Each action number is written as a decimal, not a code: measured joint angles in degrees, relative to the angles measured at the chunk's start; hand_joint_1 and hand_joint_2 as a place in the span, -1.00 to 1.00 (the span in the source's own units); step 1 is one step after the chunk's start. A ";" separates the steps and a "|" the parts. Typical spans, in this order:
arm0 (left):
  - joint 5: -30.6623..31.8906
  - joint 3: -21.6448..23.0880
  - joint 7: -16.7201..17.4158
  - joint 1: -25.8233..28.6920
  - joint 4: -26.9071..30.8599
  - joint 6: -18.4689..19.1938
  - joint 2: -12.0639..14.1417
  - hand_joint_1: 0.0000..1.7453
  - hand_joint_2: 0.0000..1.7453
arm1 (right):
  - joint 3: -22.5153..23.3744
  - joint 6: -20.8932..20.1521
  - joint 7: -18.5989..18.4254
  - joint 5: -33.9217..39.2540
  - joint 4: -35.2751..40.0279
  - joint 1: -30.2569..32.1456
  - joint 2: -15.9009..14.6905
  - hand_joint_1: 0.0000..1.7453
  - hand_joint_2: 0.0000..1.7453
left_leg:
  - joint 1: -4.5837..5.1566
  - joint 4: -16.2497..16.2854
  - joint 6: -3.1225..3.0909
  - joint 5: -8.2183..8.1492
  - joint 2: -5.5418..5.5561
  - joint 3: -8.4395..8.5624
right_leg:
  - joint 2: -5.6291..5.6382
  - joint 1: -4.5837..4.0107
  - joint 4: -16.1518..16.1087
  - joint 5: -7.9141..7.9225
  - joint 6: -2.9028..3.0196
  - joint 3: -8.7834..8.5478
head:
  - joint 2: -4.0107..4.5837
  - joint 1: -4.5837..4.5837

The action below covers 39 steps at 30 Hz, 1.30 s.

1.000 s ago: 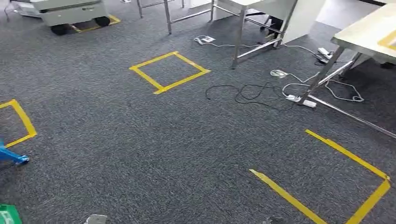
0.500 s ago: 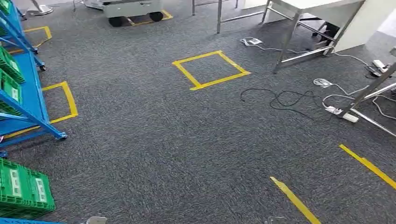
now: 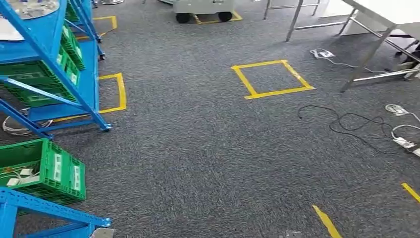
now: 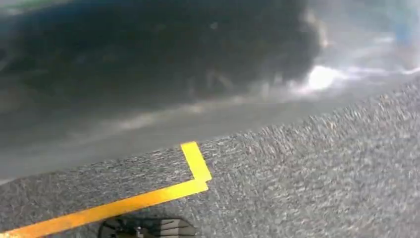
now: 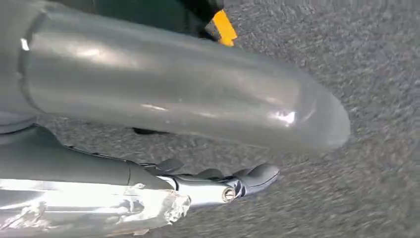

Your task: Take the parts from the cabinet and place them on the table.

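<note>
**Empty-handed beside the rack, with trip hazards on the floor**

At the right hand (image 5: 163, 119), nothing held: thick grey thumb and darker fingers (image 5: 252, 177) lying apart, hanging over grey carpet (image 5: 376, 59). Of the left hand, cannot tell; too smeared in its own wrist view to read any fingers or grip.

Just off the robot's left side, a low blue frame bar (image 3: 54, 210), and beside it a green crate (image 3: 54, 171) with small pale parts (image 3: 19, 177) inside. Beyond that, the blue cabinet (image 3: 74, 74) carrying more green crates on its slanted shelves. Well apart, on the far right, the table (image 3: 384, 12) on steel legs.

Likely trouble from here:
- Clipping the low blue frame bar with a foot or a swinging arm, given how close it sits.
- Snagging a foot in the loose black cable (image 3: 346, 121) or the white power strip (image 3: 403, 144), both lying between cabinet and table.
- Reaching while the body sways, to judge by the blur in the left wrist view, and so missing a small part.

From the head view: the whole layout, meaning cabinet, crates, cable, table and the yellow tape square (image 3: 272, 79). From the right wrist view: the empty, spread hand. From the left wrist view: a yellow tape corner (image 4: 195, 171) on the carpet directly below.
</note>
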<state>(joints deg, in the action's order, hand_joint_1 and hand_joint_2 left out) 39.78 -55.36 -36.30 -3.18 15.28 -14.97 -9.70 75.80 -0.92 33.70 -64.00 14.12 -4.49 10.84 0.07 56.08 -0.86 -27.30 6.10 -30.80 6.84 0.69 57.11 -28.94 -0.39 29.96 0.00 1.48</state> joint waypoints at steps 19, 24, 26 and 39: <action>1.62 -1.49 -0.11 0.17 0.00 -0.07 0.09 -1.00 -1.00 | 0.00 0.02 0.00 0.07 0.00 -0.39 -0.02 -1.00 -1.00 | -0.66 0.47 1.53 -0.11 -7.96 -0.77 | -14.21 -0.26 -1.50 -0.95 -1.18 -1.92 | 0.00 0.18; 1.97 -2.10 -0.11 -0.17 0.00 -0.09 0.09 -1.00 -1.00 | -0.02 0.00 -0.07 0.07 0.00 -0.14 -0.02 -1.00 -1.00 | -0.70 0.22 0.17 0.41 -4.99 -0.99 | -7.06 0.07 14.95 -9.77 -1.59 6.02 | 0.00 0.50; 2.25 -2.34 -0.13 -0.03 0.00 -0.11 0.13 -1.00 -1.00 | 0.00 0.02 -0.11 0.07 0.00 -0.01 -0.02 -1.00 -1.00 | -0.42 0.25 0.13 0.44 -3.35 -0.94 | -6.89 -0.13 17.95 -9.12 -1.05 8.14 | 0.00 0.50; 2.95 -2.80 -0.13 -0.22 0.00 -0.22 -0.02 -1.00 -1.00 | 0.00 0.02 -0.15 0.09 0.00 0.01 -0.20 -1.00 -1.00 | -0.53 13.66 2.75 -6.62 -5.26 -8.23 | -7.83 -0.60 -2.50 0.35 1.69 -1.14 | 0.00 -0.06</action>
<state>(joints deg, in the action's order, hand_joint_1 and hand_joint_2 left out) 42.73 -58.16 -36.44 -3.40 15.28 -15.19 -9.73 75.80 -0.90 33.55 -63.91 14.12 -4.48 10.64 -0.46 69.74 1.89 -33.92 0.84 -39.03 -1.00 0.09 54.61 -28.58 1.29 28.82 0.00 1.42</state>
